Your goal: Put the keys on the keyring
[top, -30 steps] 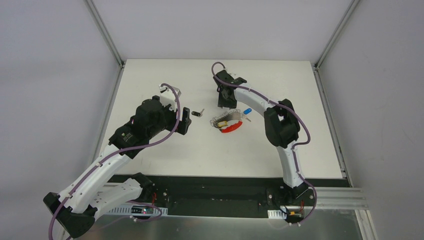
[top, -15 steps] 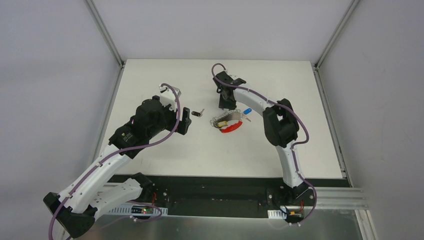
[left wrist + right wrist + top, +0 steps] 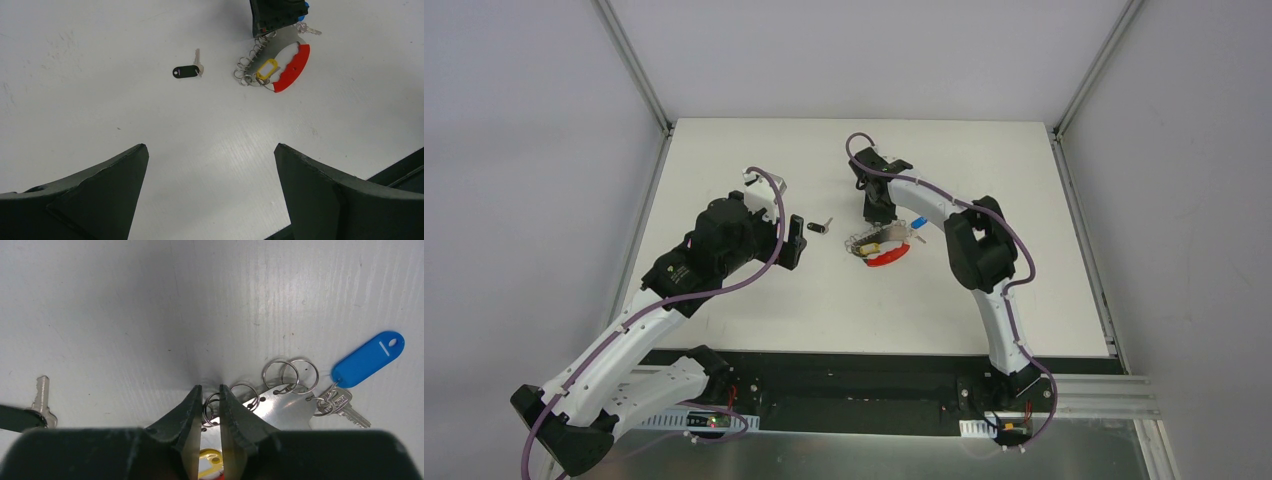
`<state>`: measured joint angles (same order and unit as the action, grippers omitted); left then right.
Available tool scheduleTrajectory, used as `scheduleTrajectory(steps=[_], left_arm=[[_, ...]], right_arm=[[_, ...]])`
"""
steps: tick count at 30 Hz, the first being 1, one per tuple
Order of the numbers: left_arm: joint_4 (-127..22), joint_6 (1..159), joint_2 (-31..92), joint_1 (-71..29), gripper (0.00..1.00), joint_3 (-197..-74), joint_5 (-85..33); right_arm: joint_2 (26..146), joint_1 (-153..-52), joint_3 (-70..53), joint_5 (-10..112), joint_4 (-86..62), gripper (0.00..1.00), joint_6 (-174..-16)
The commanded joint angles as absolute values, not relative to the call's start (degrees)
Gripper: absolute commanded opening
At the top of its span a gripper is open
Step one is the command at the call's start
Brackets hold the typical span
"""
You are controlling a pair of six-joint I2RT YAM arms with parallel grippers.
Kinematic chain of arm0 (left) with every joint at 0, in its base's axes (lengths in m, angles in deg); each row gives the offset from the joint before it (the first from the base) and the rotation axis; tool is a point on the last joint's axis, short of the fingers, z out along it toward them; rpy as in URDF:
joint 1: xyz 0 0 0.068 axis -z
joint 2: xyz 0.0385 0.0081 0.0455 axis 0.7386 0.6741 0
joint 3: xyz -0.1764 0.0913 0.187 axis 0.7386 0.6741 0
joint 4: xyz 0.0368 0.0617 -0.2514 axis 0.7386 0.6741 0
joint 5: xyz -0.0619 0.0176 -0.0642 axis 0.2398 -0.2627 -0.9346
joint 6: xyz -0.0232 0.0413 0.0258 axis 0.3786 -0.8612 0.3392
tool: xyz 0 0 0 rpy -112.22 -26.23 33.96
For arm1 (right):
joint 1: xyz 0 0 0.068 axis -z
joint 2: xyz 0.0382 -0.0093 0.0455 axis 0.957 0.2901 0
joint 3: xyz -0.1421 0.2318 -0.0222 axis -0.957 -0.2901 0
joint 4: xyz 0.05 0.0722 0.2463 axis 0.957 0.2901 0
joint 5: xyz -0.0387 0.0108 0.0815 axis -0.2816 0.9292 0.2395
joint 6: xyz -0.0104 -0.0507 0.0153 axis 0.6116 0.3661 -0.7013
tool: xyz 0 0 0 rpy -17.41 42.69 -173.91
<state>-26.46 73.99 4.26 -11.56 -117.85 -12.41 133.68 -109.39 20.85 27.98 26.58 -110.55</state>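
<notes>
Right now the right gripper [image 3: 211,392] is down on the keyring [image 3: 290,374], jaws nearly together with one wire loop in the slot between them. You can't tell from these views whether that loop is pinched or only straddled. The left gripper [image 3: 211,149] is wide open, holds nothing and hangs well apart from the parts.

Positions:
- The keyring lies flat mid-table [image 3: 984,160], with the yellow tag [image 3: 266,68] inside the curve of the red strap [image 3: 291,67].
- The black key [image 3: 186,71] lies alone to the ring's left, clear of it, between the ring and the left gripper.
- The blue key [image 3: 367,359] sits at the bunch's right edge, touching or just beside it. Whether it's linked you can't tell.

Handling, my read:
- Everything is light, so weight is no issue.
- The wire is thin, stiff and slick. A single loop will likely pivot or slip in the pads, and the rest of the bunch will dangle and drag.
- Grip a loop across its flat, close to where it links to the bunch, or take the strap for a steadier hold.
- The keys lie flat on a smooth top and are hard to get under. Take them by the plastic head, which is thicker and grippier than the blade.
- Expect them to skid if nudged.
</notes>
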Motion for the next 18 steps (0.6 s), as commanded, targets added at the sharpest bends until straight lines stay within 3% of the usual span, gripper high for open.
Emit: scheduleTrajectory(steps=[1,7,18], left_arm=[[-28.5,73.4,3.6,-11.2,0.99,-117.8,-11.7],[-28.4,73.4,3.7,-11.2,0.99,-117.8,-11.9],[-28.4,73.4,3.8,-11.2,0.99,-117.8,-12.1]], right_arm=[[133.2,-109.5,21.5,26.5,28.3,0.18,-111.5],[132.5,-109.5,21.2,26.1,28.3,0.16,-111.8],[129.1,-109.6,18.5,22.3,27.3,0.03,-112.3]])
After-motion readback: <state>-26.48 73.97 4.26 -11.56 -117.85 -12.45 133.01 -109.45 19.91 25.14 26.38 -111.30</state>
